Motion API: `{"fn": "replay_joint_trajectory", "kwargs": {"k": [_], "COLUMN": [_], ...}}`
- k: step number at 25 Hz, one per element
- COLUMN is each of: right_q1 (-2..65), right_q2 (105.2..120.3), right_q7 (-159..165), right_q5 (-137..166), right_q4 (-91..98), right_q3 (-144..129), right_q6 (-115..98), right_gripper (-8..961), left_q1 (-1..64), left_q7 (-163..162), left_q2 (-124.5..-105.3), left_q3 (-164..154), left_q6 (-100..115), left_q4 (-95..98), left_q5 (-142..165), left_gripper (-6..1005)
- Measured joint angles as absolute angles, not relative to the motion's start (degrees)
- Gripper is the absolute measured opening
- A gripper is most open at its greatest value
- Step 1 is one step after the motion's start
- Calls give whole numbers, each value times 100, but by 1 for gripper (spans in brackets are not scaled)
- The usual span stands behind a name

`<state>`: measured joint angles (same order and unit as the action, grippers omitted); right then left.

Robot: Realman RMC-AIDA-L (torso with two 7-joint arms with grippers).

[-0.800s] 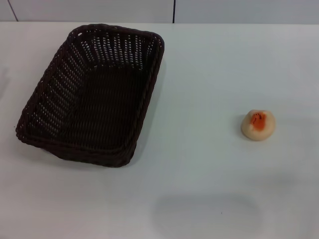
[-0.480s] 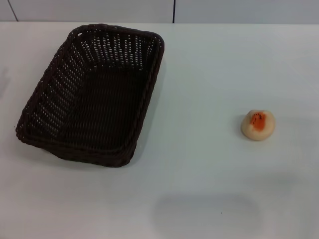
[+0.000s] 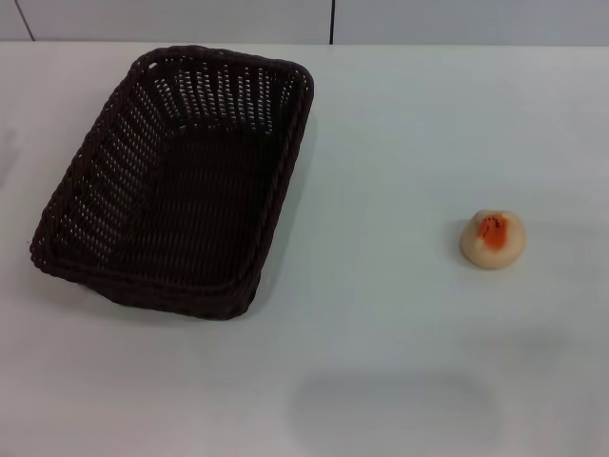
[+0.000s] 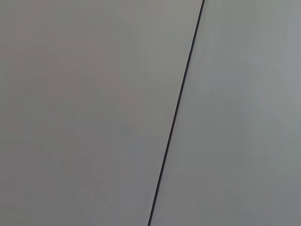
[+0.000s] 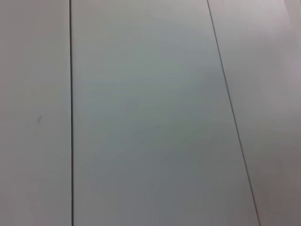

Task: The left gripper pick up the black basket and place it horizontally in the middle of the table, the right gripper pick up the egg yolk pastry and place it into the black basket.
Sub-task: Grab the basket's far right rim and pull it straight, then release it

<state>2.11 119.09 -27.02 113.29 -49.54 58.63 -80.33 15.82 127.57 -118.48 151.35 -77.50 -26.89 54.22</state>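
The black basket point(image 3: 176, 181) is a large dark woven wicker basket. It rests on the white table point(image 3: 400, 143) at the left, its long side running from near to far and slightly slanted. It holds nothing. The egg yolk pastry point(image 3: 493, 238), a small pale bun with an orange-red spot on top, lies on the table at the right, well apart from the basket. Neither gripper shows in the head view. The left wrist view and the right wrist view show only pale wall panels with thin dark seams.
A pale wall with a dark vertical seam point(image 3: 332, 21) runs behind the table's far edge. Bare white tabletop lies between the basket and the pastry and along the near side.
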Motion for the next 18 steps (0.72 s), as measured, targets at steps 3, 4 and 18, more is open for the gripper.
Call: {"fn": "replay_joint_trajectory", "kwargs": {"k": [3,4,18], "right_q1": [211,217,221], "right_q2": [11909,11909,11909], "right_q7": [-2706,-2706,-2741], "right_q5": [11329,11328,11328], "right_q4": [-4956,-4955,-4979], "right_q3": [5862,5862,5851], "right_q6": [-8033,-8034,-8033], "right_gripper": [723,723,723], "left_q1": [1582,1582,1347], "left_q7": [12746,12726,9095], "left_q2": [-11848,-11847,-11643], "left_q3": [15135,15135,14078], "left_q6": [-7755,-7757,-7218], "left_q4": [-2689,-2690,-4919], "left_q5": [5422,5422,7282], "left_gripper": [783,783,734]}}
